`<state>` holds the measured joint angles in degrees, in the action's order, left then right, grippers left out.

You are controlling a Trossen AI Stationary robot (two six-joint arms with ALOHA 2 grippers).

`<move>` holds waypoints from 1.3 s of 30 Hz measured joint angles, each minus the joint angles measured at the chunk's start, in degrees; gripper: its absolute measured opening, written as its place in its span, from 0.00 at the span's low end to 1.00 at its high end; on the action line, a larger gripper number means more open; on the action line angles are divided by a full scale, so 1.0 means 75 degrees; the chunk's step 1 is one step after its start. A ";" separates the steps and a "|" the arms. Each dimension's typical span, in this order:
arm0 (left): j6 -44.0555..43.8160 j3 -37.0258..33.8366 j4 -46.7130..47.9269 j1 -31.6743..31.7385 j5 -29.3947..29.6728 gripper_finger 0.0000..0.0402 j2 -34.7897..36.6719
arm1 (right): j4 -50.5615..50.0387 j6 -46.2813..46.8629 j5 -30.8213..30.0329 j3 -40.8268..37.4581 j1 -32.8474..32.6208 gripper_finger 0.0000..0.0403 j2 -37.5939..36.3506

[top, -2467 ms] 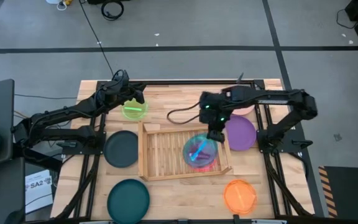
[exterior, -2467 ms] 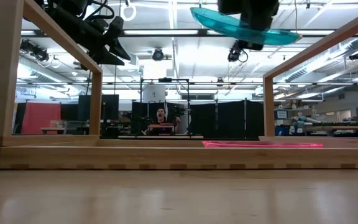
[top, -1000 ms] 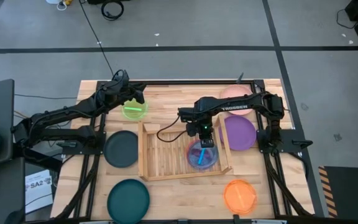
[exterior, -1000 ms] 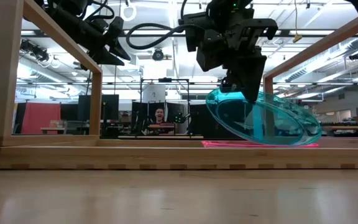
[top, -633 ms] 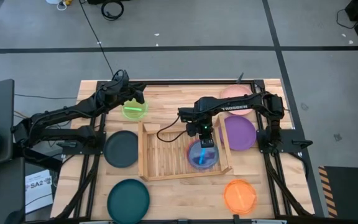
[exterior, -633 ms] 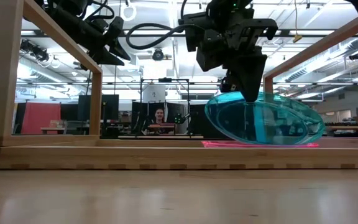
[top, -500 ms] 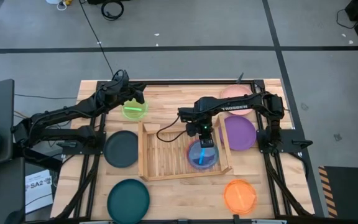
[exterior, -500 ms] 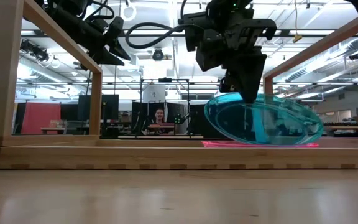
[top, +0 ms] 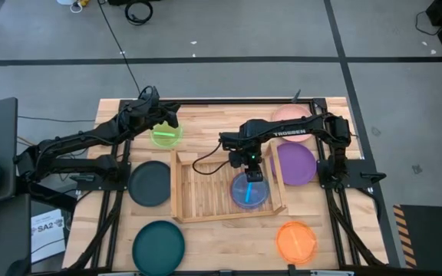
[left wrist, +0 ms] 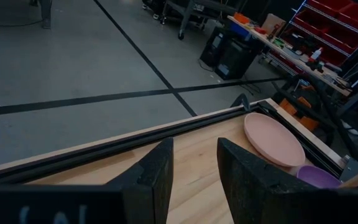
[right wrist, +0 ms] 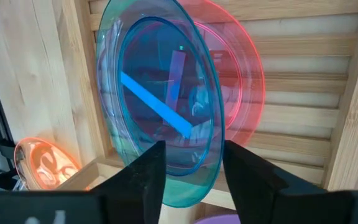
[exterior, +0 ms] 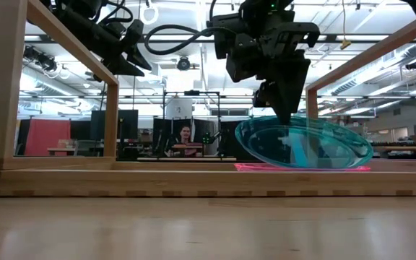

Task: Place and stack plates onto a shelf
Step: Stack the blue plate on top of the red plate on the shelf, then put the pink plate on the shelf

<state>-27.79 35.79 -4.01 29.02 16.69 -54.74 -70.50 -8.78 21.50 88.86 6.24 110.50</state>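
blue plate (exterior: 303,146) has sunk nearly flat onto the pink plate (right wrist: 244,81); my right hand (top: 249,175) is opening to release it.

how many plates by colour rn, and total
lime green: 1
dark grey: 1
dark teal: 1
orange: 1
purple: 1
pale pink: 1
clear blue: 1
clear pink: 1
total: 8

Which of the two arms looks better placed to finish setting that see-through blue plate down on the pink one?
The right. Its gripper is already releasing the blue plate, tilted just above the pink plate in the wooden tray. The left gripper hangs empty near the lime green plate, outside the tray.
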 joint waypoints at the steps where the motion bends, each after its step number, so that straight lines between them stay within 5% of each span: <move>1: 0.0002 0.0000 0.0000 0.0000 0.0000 0.32 0.0001 | 0.0000 -0.0001 0.0000 0.0000 0.0000 0.42 0.0000; 15: -0.0001 0.0000 0.0006 0.0000 -0.0001 0.32 -0.0001 | 0.0079 0.0000 -0.0820 0.0000 -0.0006 0.55 0.0000; 39: 0.0002 0.0000 0.0138 0.0000 -0.0002 0.32 -0.0001 | 0.0248 -0.0080 -0.0938 -0.0001 -0.0006 0.55 0.0000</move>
<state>-27.77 35.79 -2.98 29.02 16.68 -54.75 -68.64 -9.39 14.46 88.85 6.20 110.50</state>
